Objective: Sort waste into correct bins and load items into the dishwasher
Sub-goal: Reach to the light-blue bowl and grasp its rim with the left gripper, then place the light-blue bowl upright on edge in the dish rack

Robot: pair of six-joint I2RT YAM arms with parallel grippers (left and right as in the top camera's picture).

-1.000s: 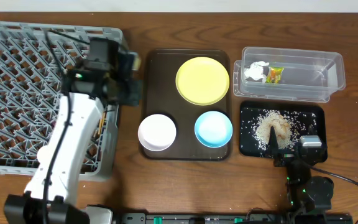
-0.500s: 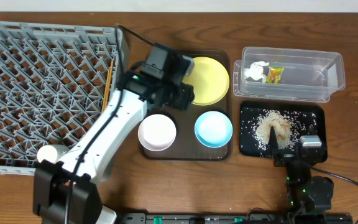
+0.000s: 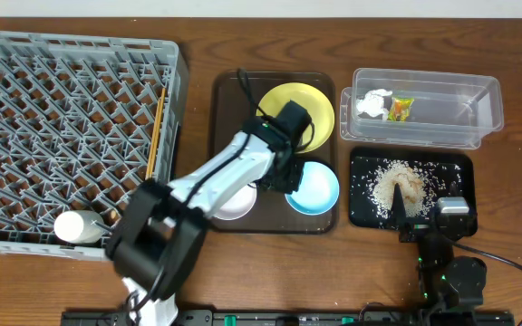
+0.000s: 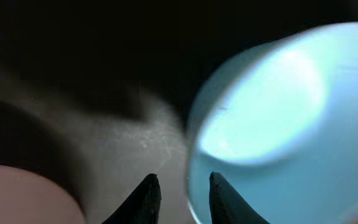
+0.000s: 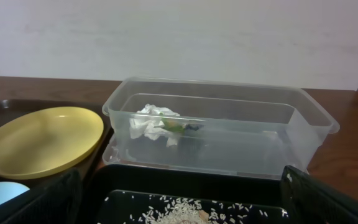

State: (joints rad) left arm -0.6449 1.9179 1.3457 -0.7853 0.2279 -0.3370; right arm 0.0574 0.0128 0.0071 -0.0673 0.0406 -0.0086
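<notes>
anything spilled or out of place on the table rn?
Nothing stands out. The rice is scattered but all inside the black tray; tissue and wrapper sit in the clear tub; chopsticks lie in the grey rack along the wall nearest the brown tray. Yellow plate, white bowl and blue bowl are upright on the brown tray.

Overhead straight down, left wrist tight on blue bowl (image 4: 278, 124), right wrist low facing clear tub (image 5: 241, 149), both overhead too
</notes>
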